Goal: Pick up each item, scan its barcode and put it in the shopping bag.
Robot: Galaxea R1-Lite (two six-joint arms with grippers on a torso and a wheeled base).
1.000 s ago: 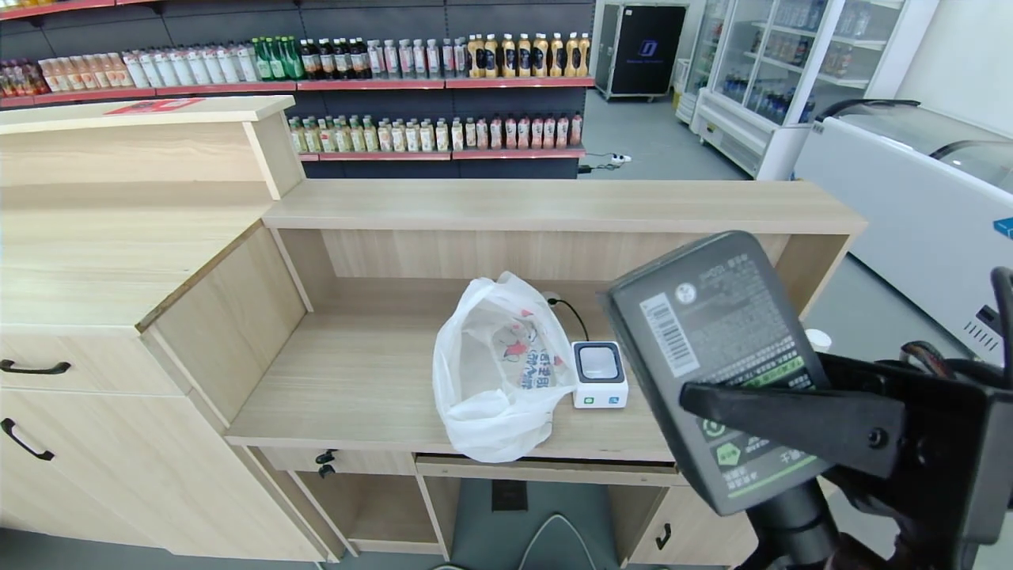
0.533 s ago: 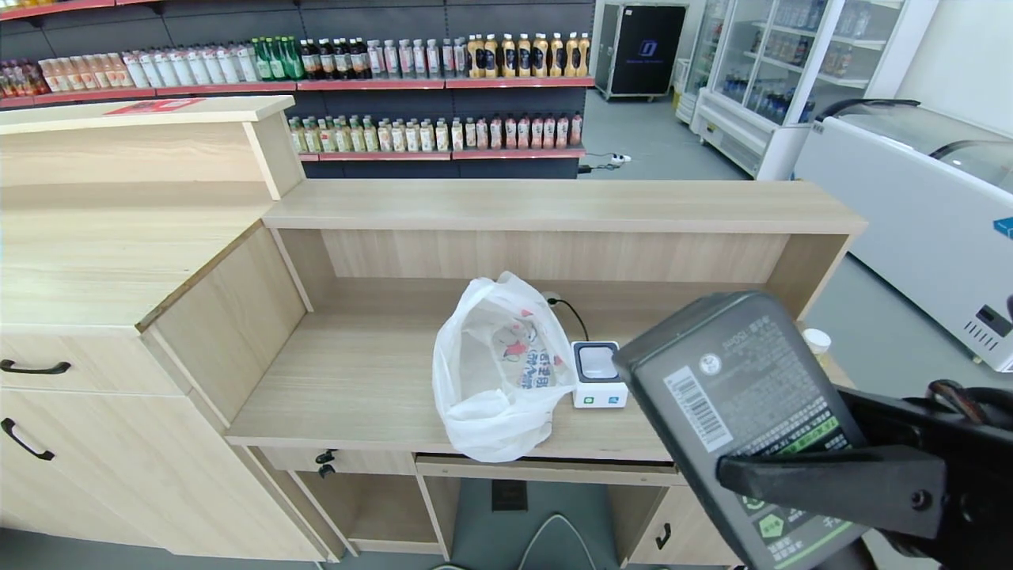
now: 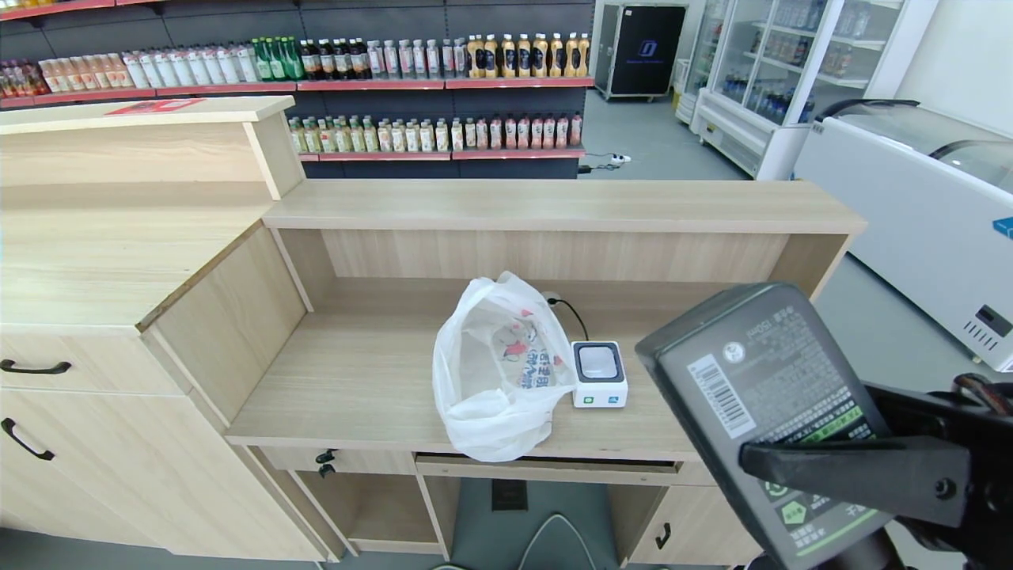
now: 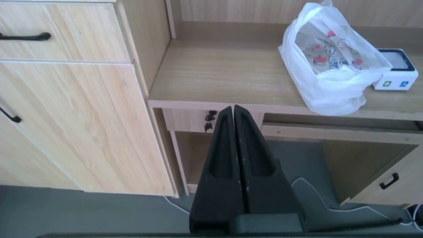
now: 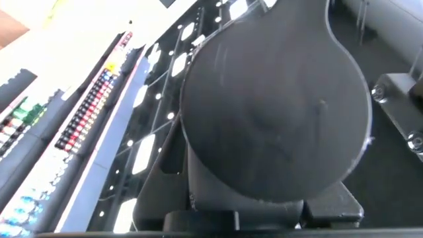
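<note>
Left wrist view: left gripper (image 4: 232,155) with jaws pressed together and nothing between them, low in front of the wooden counter (image 4: 218,76), near its left end.

Head view, far left to just past centre: shelves of bottles (image 3: 435,59) along the back wall, labels too small to read.

Centre of the counter (image 3: 356,380): white plastic shopping bag (image 3: 498,372), slumped, mouth open upward. Blue printed characters and a small red cartoon figure on its side. Seen also from the left wrist (image 4: 334,59), where the print shows through the thin plastic.

Just right of the bag, touching or nearly so: white scanner (image 3: 599,374) with a dark window on top and small green marks on its near face. Black cable (image 3: 574,313) running from it toward the far wall. Left wrist view catches most of it beside the bag.

Near right, held up in the air, right of the scanner and nearer than it: dark package (image 3: 760,396), tilted, label face toward the head camera. White barcode sticker at upper left, round white emblem beside it, dense small print, green stripe and green badges lower down.

Right gripper (image 3: 772,471) pinching the package, one black finger (image 3: 855,475) laid across its label face.

Right wrist view: dark rounded bulk (image 5: 271,112) close to the lens; cannot tell which face of the package.
</note>
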